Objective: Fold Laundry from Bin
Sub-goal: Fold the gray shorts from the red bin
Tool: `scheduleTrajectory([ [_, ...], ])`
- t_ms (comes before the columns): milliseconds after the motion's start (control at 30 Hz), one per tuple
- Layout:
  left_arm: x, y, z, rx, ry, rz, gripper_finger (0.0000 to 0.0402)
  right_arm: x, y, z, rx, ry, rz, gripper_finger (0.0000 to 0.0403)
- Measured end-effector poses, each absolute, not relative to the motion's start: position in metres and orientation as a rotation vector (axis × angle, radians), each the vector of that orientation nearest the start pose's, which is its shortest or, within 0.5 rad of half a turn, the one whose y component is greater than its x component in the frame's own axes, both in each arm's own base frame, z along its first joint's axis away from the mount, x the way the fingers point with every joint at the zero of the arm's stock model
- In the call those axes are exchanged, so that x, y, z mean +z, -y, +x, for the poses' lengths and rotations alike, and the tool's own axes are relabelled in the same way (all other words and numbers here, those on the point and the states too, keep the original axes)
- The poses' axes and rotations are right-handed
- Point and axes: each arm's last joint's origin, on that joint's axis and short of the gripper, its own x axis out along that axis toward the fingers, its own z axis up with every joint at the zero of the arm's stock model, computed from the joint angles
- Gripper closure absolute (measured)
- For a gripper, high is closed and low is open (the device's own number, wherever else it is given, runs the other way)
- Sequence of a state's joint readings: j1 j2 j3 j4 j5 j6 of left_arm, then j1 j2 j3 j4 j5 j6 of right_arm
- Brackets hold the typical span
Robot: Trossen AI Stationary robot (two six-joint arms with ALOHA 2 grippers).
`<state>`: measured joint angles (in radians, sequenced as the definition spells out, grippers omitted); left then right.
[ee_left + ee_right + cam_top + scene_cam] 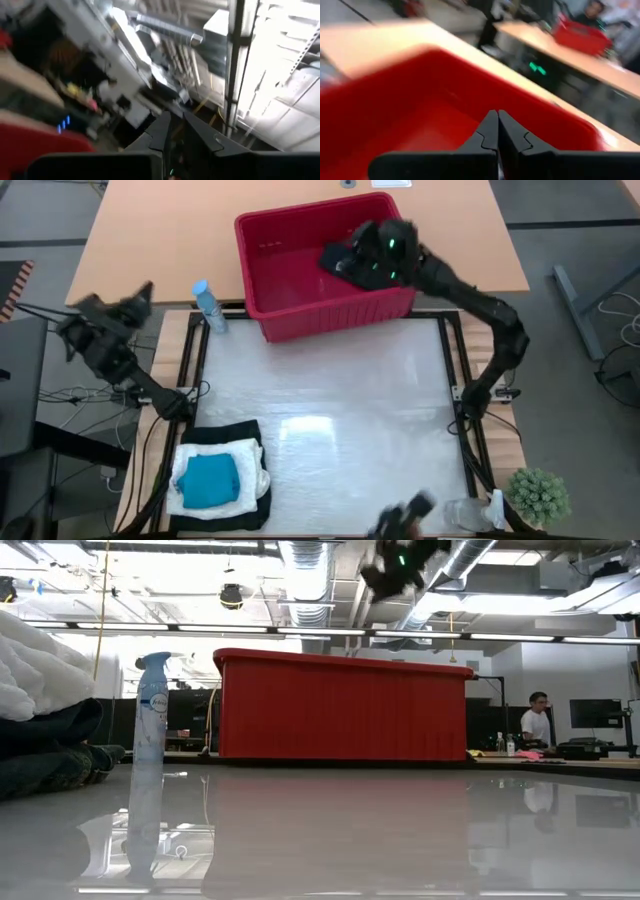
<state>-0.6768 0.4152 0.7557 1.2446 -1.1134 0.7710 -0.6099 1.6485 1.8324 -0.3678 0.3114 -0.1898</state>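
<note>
The red bin (300,315) stands at the far edge of the worktop (340,420), about midway along it, its long axis running roughly along that edge and turned slightly askew, its open mouth facing up. In the low view it shows as a broad red wall with a rim on top. The right tool (345,265) hangs above the bin's right half, pointing down into it; in the right wrist view its two dark fingers (487,131) are pressed together with nothing between them, and the bin's bare red inside and the room past it lie beyond. The folded laundry (215,477) sits at the near left corner of the worktop: a black garment at the bottom, a white crinkled piece on it, and a small bright blue piece on top, the pile roughly square. A spray bottle (208,305) stands upright just beside the bin's left end. The left tool (140,295) is held off the worktop's left edge, well away from the cloth; its fingers stand nearly together, gripping nothing. A small green plant (538,495) sits at the near right corner.
</note>
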Motion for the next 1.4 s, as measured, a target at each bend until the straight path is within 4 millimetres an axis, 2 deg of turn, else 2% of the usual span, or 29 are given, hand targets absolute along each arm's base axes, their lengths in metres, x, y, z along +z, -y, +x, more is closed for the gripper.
scheduleTrajectory([
  [100,0.451,-0.028,0.005,0.676,0.781,-0.428,0.0365,0.436,0.259,0.272,-0.993,-0.398,-0.149,0.0376],
  [200,0.469,-0.026,0.007,0.708,0.778,-0.358,0.0365,0.407,0.293,0.260,-1.019,-0.550,-0.115,0.0376],
  [367,0.498,-0.022,0.013,0.793,0.699,-0.323,0.0365,0.350,0.325,0.264,-0.981,-0.807,-0.037,0.0383],
  [467,0.513,-0.018,0.020,0.865,0.683,-0.295,0.0365,0.322,0.332,0.276,-0.921,-0.919,-0.049,0.0384],
  [633,0.542,-0.011,0.038,1.012,0.647,-0.264,0.0369,0.299,0.327,0.302,-0.836,-0.973,-0.111,0.0382],
  [733,0.573,-0.012,0.039,1.070,0.486,-0.212,0.0388,0.292,0.319,0.316,-0.775,-1.002,-0.168,0.0381],
  [833,0.603,-0.014,0.036,1.053,0.282,-0.122,0.0399,0.292,0.310,0.326,-0.724,-1.005,-0.225,0.0381],
  [900,0.617,-0.016,0.031,1.020,0.187,-0.050,0.0399,0.294,0.306,0.331,-0.701,-0.985,-0.256,0.0381],
  [1000,0.631,-0.016,0.027,0.872,0.221,0.029,0.0401,0.296,0.305,0.333,-0.688,-0.978,-0.288,0.0381],
  [1133,0.640,-0.006,0.029,0.394,0.401,0.204,0.0401,0.298,0.309,0.330,-0.706,-0.966,-0.289,0.0381],
  [1200,0.644,-0.004,0.023,0.138,0.508,0.193,0.0401,0.298,0.313,0.326,-0.718,-0.970,-0.283,0.0380],
  [1267,0.648,-0.006,0.016,-0.008,0.570,0.123,0.0401,0.298,0.316,0.323,-0.727,-0.971,-0.279,0.0380],
  [1400,0.641,-0.016,0.010,0.040,0.445,-0.082,0.0401,0.298,0.324,0.316,-0.749,-0.974,-0.270,0.0380],
])
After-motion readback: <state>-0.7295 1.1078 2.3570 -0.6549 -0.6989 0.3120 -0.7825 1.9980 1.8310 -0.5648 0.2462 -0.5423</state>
